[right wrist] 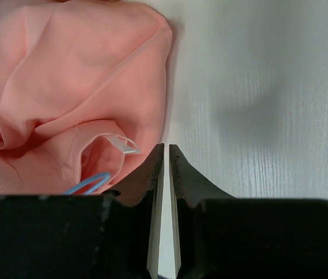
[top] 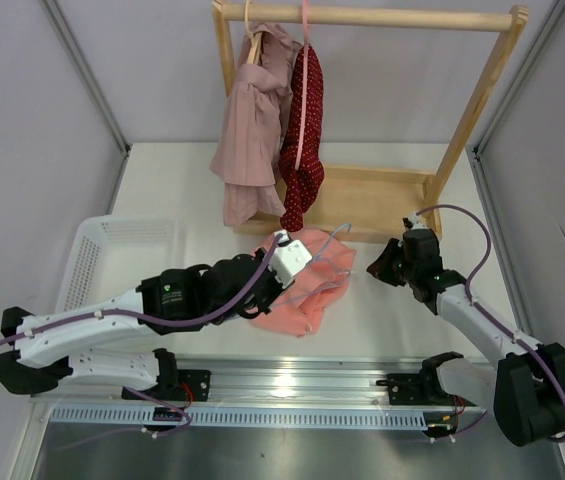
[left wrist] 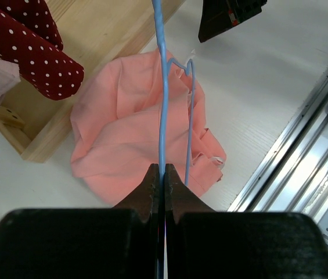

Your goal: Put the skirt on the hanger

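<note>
The salmon-pink skirt (top: 307, 290) lies crumpled on the table in front of the wooden rack's base. It also shows in the left wrist view (left wrist: 123, 128) and the right wrist view (right wrist: 65, 75). My left gripper (top: 292, 275) (left wrist: 162, 170) is shut on the thin light-blue hanger (left wrist: 163, 110), whose wire runs across the top of the skirt. A loop of the hanger (right wrist: 88, 183) shows inside a fold of the skirt. My right gripper (top: 380, 268) (right wrist: 164, 146) is shut and empty, low over the table just right of the skirt's edge.
The wooden rack (top: 362, 185) stands behind, holding a mauve garment (top: 252, 130) and a dark red dotted garment (top: 304, 140) on a pink hanger. A white basket (top: 102, 250) sits at the left. A metal rail (top: 292, 380) runs along the near edge.
</note>
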Tool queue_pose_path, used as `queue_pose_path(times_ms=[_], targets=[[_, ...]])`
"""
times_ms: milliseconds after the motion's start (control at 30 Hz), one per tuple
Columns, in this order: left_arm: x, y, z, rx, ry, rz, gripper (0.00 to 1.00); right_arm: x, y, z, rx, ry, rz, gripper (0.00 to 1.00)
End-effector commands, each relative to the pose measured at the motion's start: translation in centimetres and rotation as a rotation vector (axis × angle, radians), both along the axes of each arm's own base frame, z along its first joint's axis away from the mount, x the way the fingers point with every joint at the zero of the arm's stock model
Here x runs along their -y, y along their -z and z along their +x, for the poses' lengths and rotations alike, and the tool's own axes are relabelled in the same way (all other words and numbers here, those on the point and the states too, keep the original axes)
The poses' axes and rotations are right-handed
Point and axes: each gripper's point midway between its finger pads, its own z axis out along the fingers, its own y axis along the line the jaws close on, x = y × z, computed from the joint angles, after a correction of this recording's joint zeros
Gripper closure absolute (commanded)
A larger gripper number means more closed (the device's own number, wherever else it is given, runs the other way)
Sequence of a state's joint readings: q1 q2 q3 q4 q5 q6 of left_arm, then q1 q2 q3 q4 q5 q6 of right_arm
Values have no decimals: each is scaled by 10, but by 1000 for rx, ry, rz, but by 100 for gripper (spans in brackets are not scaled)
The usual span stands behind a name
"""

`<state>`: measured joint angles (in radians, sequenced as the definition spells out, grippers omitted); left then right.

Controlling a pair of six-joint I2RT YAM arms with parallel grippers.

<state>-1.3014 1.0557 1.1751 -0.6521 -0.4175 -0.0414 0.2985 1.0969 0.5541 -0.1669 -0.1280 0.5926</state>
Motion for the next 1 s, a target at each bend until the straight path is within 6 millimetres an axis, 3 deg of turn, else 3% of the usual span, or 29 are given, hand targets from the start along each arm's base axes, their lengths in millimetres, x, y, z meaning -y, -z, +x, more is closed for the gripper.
queue_pose_path(times_ms=[0,467,667,967], targets=[[6,-29,9,75,-27,-54,100,-3,-14,11,44,6,7,87],[15,-29,13,131,-39,-27,100,-10,-12,16,31,-9,15,87],[21,-20,14,133,-30,7,100,-15,-13,22,31,-16,19,88],[16,-22,16,159,-64,14,100,-25,-15,30,39,-28,33,89]])
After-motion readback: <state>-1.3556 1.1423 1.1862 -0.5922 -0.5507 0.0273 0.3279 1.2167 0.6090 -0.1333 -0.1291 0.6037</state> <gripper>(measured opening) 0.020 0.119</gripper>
